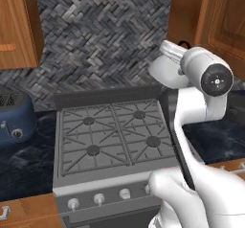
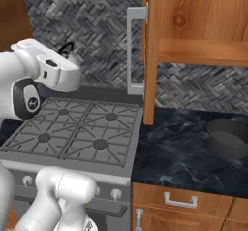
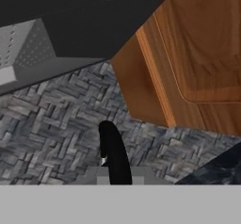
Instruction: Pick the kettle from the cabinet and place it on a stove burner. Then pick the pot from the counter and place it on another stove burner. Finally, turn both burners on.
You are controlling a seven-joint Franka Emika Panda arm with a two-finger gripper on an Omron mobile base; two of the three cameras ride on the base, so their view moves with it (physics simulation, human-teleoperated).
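The white arm's gripper [image 2: 68, 55] is raised above the back of the grey steel range, over the far right part of the grates as the left base view shows it; its fingers are closed on the thin black arched handle of the small silvery-white dome-shaped kettle [image 2: 68, 53], whose body is largely hidden behind the white hand in both base views; in the hand view the black handle [image 3: 114, 157] curves up from the bottom edge between the finger tips, against the grey woven-pattern backsplash [image 3: 52, 124]. The kettle hangs in the air, clear of the grey spoked grates; the four stove burners [image 1: 93, 150] are bare dark caps under those grates, with a row of round knobs [image 1: 99, 199] along the front of the range. To the right of the range, the wide, low, dark grey round pot [image 2: 227, 138] sits on the black glossy marble-veined surface [image 2: 179, 162], well apart from the range; above it the warm orange-brown wooden cabinet [image 2: 203, 26] stands with its door open and its plank shelf bare. A blue toaster [image 1: 14, 117] rests on the surface left of the range.
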